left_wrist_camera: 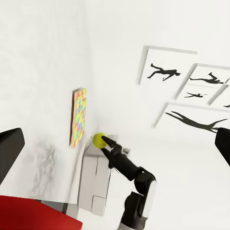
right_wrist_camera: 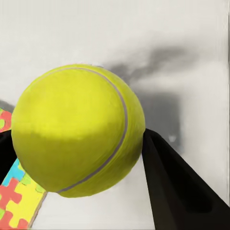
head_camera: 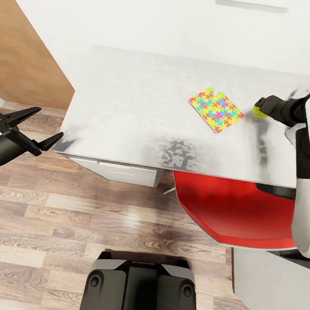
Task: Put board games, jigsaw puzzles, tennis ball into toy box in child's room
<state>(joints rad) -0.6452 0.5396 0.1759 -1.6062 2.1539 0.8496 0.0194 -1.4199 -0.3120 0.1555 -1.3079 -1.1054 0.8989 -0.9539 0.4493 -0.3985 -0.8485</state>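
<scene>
The fingers of the right gripper (right_wrist_camera: 81,158) are clamped on the tennis ball (right_wrist_camera: 79,129), one dark finger pressing each side of it, and from the head view the ball (head_camera: 260,110) sits at the tip of the outstretched right arm, over the pale bench (head_camera: 132,100) near its right end. Whether the ball is already lifted off the top or only just touching it I cannot tell. Just beside it lies a jigsaw puzzle (head_camera: 216,109), flat on the bench, its bright pieces turned a little askew to the edge. The left gripper (head_camera: 36,128) hangs off the bench's left corner above the wood floor (head_camera: 48,220), its fingers spread wide with nothing between them. A red chair (head_camera: 235,211) is tucked against the front of the bench below the right arm. The step in hand looks like the ball's pick-up. The white toy box shows only in part, behind the right arm at the bench's right end, so the next move, as I judge it, calls for raising the ball clear of the bench, keeping the grip firm on so round a thing, and carrying it to the box. The puzzle waits its turn.
</scene>
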